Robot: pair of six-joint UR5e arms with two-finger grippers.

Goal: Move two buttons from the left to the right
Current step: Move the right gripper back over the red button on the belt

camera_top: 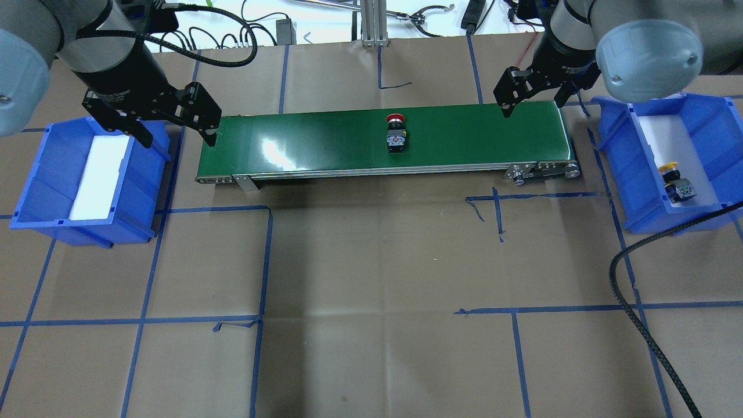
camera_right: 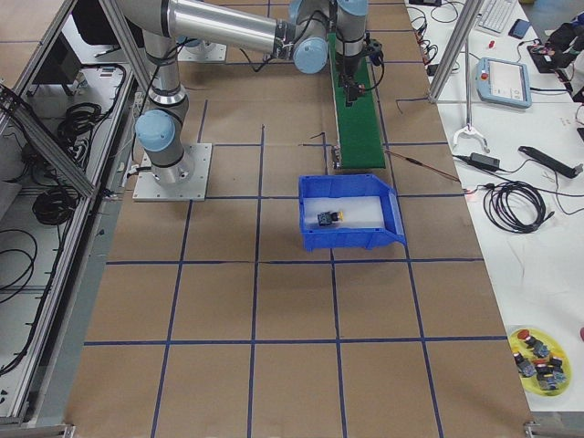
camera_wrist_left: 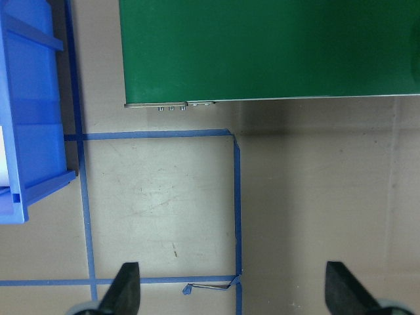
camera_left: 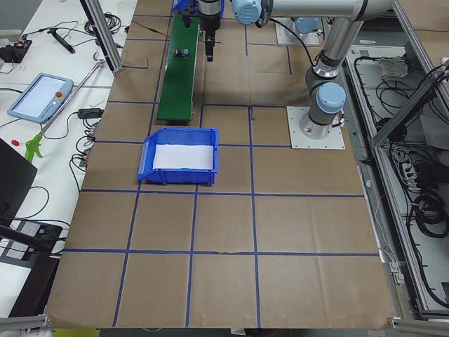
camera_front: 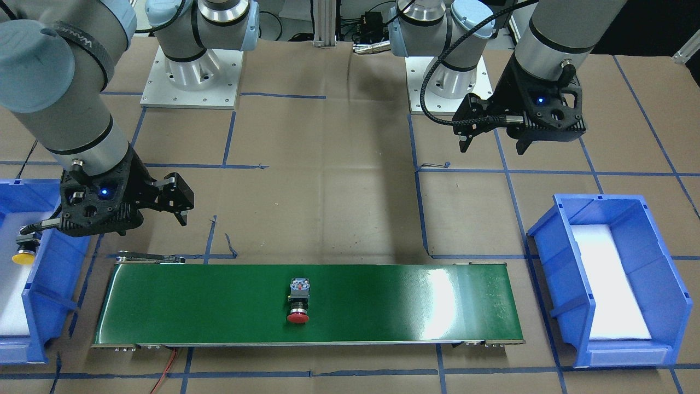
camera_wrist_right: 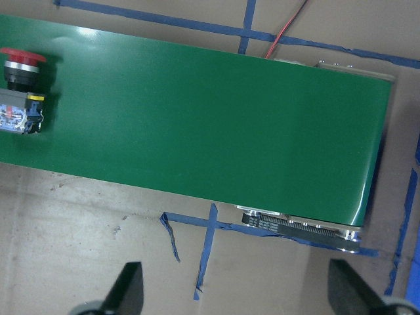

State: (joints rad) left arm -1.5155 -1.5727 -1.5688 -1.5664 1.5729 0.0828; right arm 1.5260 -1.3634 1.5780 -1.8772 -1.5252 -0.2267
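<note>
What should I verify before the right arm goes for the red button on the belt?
1. Red button lies on the green belt, about mid-length: ok.
2. Right pincer open and empty, near the belt's right end: ok.
3. Left pincer open and empty, near the belt's left end: ok.
4. Yellow button lies in the right bin: ok.
5. Red button between the right pincer's fingers: not ok, well apart.
6. Belt running: cannot tell.
</note>
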